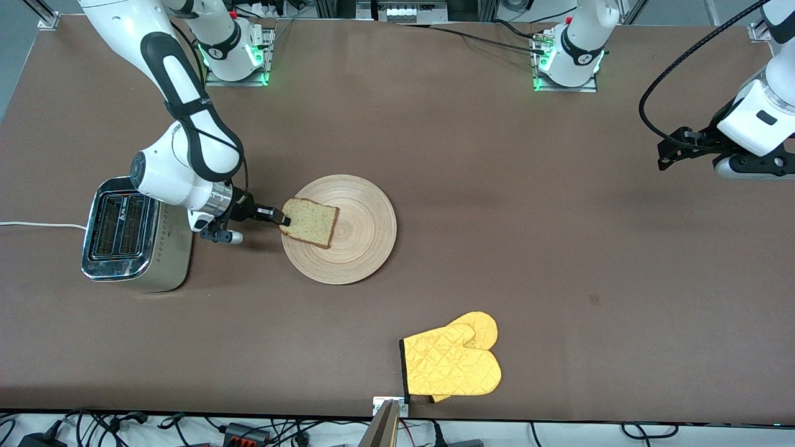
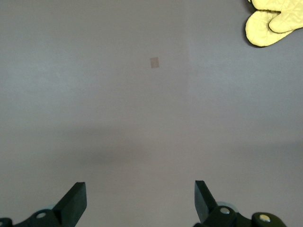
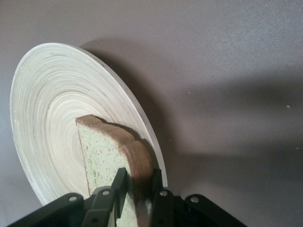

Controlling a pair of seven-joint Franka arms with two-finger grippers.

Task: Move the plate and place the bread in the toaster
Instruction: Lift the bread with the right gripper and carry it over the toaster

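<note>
While your right gripper (image 3: 135,191) pinched the bread (image 1: 310,222) by its crust edge, fingers closed against both faces of the slice, the left gripper (image 2: 140,201) waited with its fingers spread wide and nothing between them, over bare table (image 1: 497,186) at the left arm's end. You had one slice of bread: squarish, light brown with a greenish speckled crumb and a darker crust, rounded along its top. It sat on the single plate (image 1: 366,226), at the edge toward the right arm's end, its gripped edge reaching the rim. That plate was round, shallow, pale tan wood with concentric ring grain, lying flat near the middle of the table. One toaster (image 1: 133,234) stood beside the plate, toward the right arm's end, boxy with a shiny chrome top, two slots, beige-silver sides and a white cord (image 1: 40,225) trailing off the table edge. You also had yellow quilted oven mitts (image 1: 452,363), two by the look of them, overlapping, nearer the front camera than the plate.
</note>
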